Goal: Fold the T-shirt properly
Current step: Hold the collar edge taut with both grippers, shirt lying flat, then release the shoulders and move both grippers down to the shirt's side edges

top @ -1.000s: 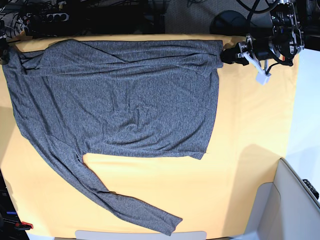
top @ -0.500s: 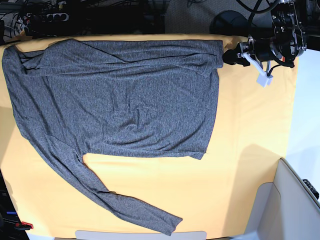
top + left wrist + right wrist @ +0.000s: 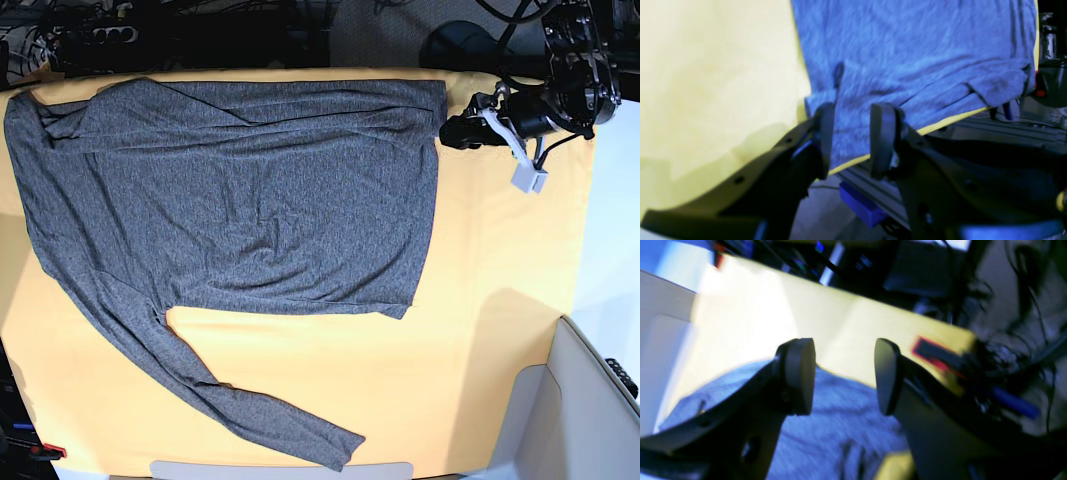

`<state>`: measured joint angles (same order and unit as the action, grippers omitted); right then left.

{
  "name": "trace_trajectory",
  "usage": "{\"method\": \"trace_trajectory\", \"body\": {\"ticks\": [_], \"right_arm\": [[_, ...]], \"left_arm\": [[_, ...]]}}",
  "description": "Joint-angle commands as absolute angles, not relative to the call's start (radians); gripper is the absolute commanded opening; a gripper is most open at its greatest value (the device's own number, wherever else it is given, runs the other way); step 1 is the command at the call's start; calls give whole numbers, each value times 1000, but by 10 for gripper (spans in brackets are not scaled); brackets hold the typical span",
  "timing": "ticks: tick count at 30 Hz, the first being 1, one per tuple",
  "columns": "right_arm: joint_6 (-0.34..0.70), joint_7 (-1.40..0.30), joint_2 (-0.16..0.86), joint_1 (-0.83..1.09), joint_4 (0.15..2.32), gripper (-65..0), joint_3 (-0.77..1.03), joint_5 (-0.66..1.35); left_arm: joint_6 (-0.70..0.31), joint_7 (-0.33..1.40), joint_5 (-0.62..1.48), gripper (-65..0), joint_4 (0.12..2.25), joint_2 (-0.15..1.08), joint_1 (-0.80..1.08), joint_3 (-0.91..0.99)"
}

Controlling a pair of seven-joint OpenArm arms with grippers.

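The charcoal-grey long-sleeved T-shirt (image 3: 230, 190) lies spread flat on the yellow table cloth (image 3: 500, 300). One sleeve (image 3: 250, 410) trails toward the front edge. My left gripper (image 3: 452, 132) is open just right of the shirt's top right corner and holds nothing. In the left wrist view (image 3: 853, 133) the shirt's hem (image 3: 907, 66) shows in the gap between the jaws, beyond them. My right gripper (image 3: 843, 373) is open and empty above the shirt's edge (image 3: 826, 426). It does not show in the base view.
A white bin (image 3: 585, 410) stands at the front right corner. Dark frames and cables (image 3: 200, 30) run along the far table edge. A metal rail with a blue block (image 3: 860, 206) lies below that edge. A small red-and-black tool (image 3: 40, 450) sits at the front left.
My left gripper has backed off the shirt's top right corner, moving up and toward the front. The right arm at the left edge has left the base view.
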<state>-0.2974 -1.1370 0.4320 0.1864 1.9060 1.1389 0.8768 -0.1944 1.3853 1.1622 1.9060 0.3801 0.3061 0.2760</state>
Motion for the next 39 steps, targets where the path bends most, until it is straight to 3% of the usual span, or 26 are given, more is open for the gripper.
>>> {"method": "trace_trajectory", "body": {"ticks": [1, 9, 16, 22, 31, 39], "right_arm": [[-278, -1116, 473, 148, 1917, -366, 1122, 860], [90, -1110, 461, -111, 1781, -366, 829, 556], [334, -1026, 317, -329, 1497, -366, 710, 266], [364, -855, 295, -450, 1279, -366, 579, 142], [366, -630, 355, -720, 964, -366, 358, 110], [366, -610, 318, -769, 854, -365, 298, 110]], "left_arm": [[-197, 1383, 1179, -463, 1923, 395, 272, 297], [-194, 1389, 1175, -461, 1877, 398, 84, 364], [-199, 1389, 1173, -462, 1514, 398, -120, 354], [-199, 1342, 1173, -462, 1216, 415, -300, 266], [-193, 1013, 1173, -461, 900, 420, -432, 1], [-193, 862, 1173, -459, 705, 415, -547, -260]]}}
